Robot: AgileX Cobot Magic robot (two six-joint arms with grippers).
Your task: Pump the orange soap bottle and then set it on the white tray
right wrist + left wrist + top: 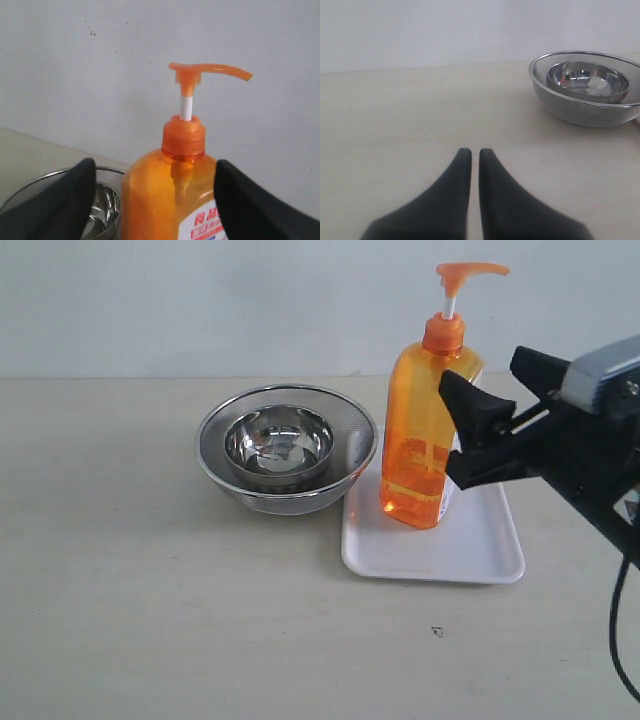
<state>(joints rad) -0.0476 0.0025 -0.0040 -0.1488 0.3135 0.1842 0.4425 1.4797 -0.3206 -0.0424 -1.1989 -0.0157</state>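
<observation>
My right fingers stand parted just short of the orange soap bottle, upright ahead of them on the white tray. The red print on its white label is unreadable. My left fingers are closed, empty.

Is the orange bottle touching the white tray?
Touching. In the exterior view the orange soap bottle stands with its base on the white tray, with no gap beneath it.

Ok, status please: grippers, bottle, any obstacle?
Left gripper shut, empty. Right gripper open, nearing orange soap bottle, upright on white tray. Strainer beside tray, not blocking.
</observation>
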